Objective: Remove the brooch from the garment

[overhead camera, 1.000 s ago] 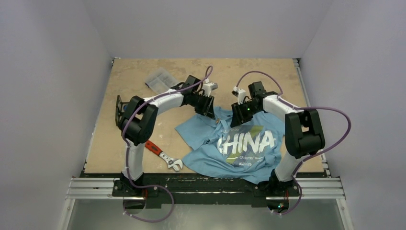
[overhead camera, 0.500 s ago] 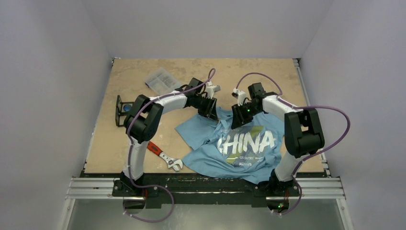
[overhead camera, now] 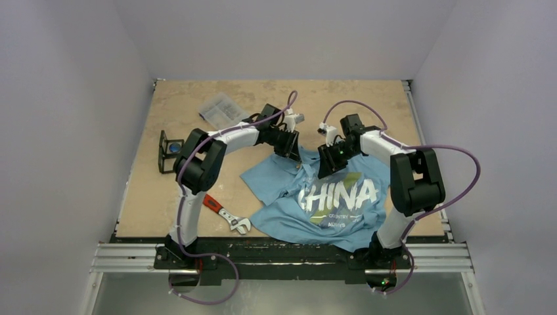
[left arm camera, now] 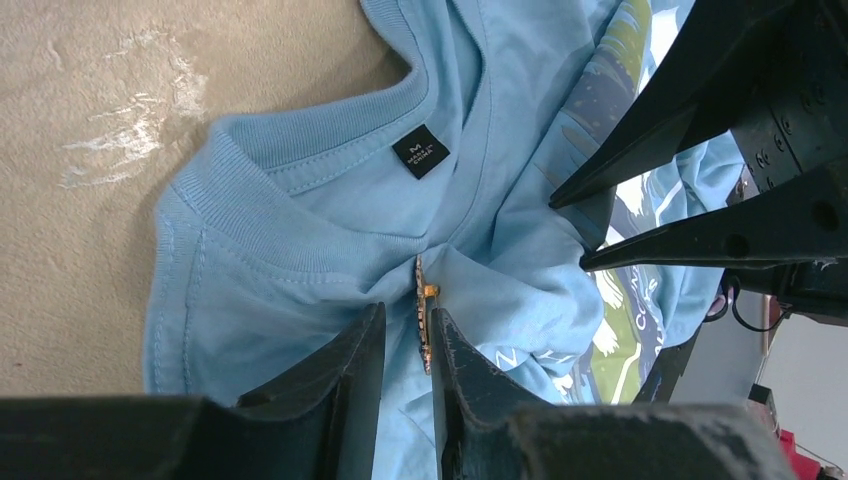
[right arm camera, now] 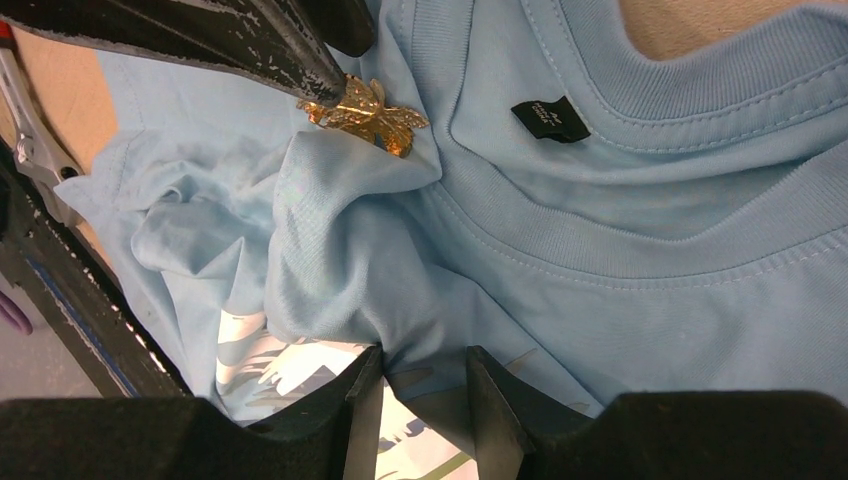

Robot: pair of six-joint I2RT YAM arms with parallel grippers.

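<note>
Gold-coloured insect-shaped metal brooch [right arm camera: 365,112] sits pinned just below the ribbed collar of the light blue short-sleeved T-shirt [overhead camera: 341,197] with white "CHINA" lettering, which lies rumpled at the near centre-right of the table. The left gripper [left arm camera: 407,325] has its jaws drawn almost together on the brooch's edge and appears to grip it, while the right gripper [right arm camera: 420,375] is partly open over a bunched fold of cloth just beside the pin. The step in hand looks like the extraction itself: one arm at the fabric, the other on the ornament. The next move likely calls for a slow pull of the brooch away from the cloth along the pin's line, with the right arm holding the fold taut; whether the clasp is undone cannot be told. Around them, the tan chipboard tabletop [overhead camera: 197,92] carries a red-handled adjustable wrench [overhead camera: 223,213] at near left, a clear plastic compartment box [overhead camera: 220,109] at far left, and a small black stand [overhead camera: 167,149] by the left edge. Plain pale walls [overhead camera: 66,98] enclose three sides; an aluminium rail [overhead camera: 282,256] runs along the near edge.
</note>
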